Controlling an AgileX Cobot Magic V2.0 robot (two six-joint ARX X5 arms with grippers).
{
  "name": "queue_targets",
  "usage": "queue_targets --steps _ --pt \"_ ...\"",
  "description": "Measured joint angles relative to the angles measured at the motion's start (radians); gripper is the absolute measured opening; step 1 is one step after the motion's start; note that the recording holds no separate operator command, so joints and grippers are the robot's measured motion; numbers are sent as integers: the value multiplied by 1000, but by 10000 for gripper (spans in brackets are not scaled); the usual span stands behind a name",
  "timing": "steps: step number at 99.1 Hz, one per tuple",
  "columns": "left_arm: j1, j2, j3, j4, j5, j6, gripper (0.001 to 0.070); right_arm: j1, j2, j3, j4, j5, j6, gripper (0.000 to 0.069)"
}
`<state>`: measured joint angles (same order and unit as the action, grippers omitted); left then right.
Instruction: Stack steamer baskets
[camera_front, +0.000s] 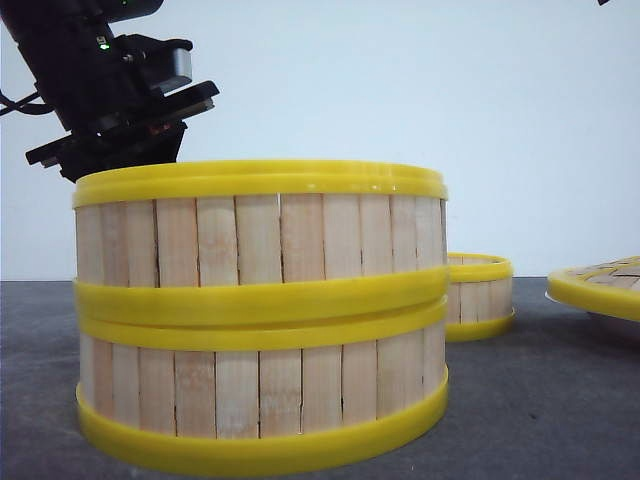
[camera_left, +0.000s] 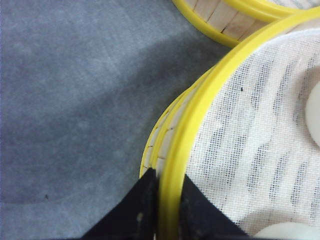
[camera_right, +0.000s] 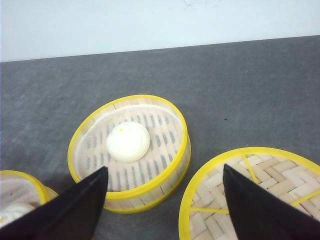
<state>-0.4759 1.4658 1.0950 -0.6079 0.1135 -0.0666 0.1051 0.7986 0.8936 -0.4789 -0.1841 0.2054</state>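
Note:
Two steamer baskets stand stacked at the near left, the upper basket (camera_front: 260, 230) resting on the lower basket (camera_front: 260, 390). My left gripper (camera_left: 167, 200) is shut on the upper basket's yellow rim (camera_left: 200, 115), one finger (camera_left: 135, 215) outside the wall and the other inside on the white cloth liner. The third steamer basket (camera_front: 480, 297) sits alone further back to the right, its wall (camera_right: 155, 189) ringing a white bun (camera_right: 128, 142). My right gripper (camera_right: 165, 200) hangs open above the gap between that basket and the lid, holding nothing.
A flat woven lid (camera_right: 270, 167) with a yellow rim lies right of the single basket and shows at the right edge as the lid (camera_front: 600, 285). The dark grey table (camera_left: 75, 100) surrounds everything. White buns lie on the cloth in the upper basket.

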Motion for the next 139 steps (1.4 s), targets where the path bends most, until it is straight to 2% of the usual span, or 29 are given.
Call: queue_targets --steps 18,24,33,43,58,78,104,117,126,139 --pt "0 0 0 2 3 -2 40 0 0 0 0 0 0 453" --pt "0 0 0 5 12 -4 96 0 0 0 0 0 0 453" --pt "0 0 0 12 15 -4 226 0 0 0 0 0 0 453" --pt "0 0 0 37 15 -5 269 0 0 0 0 0 0 453" --pt "0 -48 -3 91 15 -8 279 0 16 0 13 -9 2 453" --pt "0 -277 -5 184 14 -24 279 0 126 10 80 -84 39 453" --pt "0 -555 -10 110 14 -24 279 0 431 177 64 -138 58 453" --pt "-7 -698 -105 109 14 -32 278 7 600 283 47 -143 58 453" --pt "-18 -806 -211 93 15 -58 277 14 706 342 40 -138 58 453" --pt "-23 -948 -314 17 15 -98 277 28 836 398 32 -77 58 453"
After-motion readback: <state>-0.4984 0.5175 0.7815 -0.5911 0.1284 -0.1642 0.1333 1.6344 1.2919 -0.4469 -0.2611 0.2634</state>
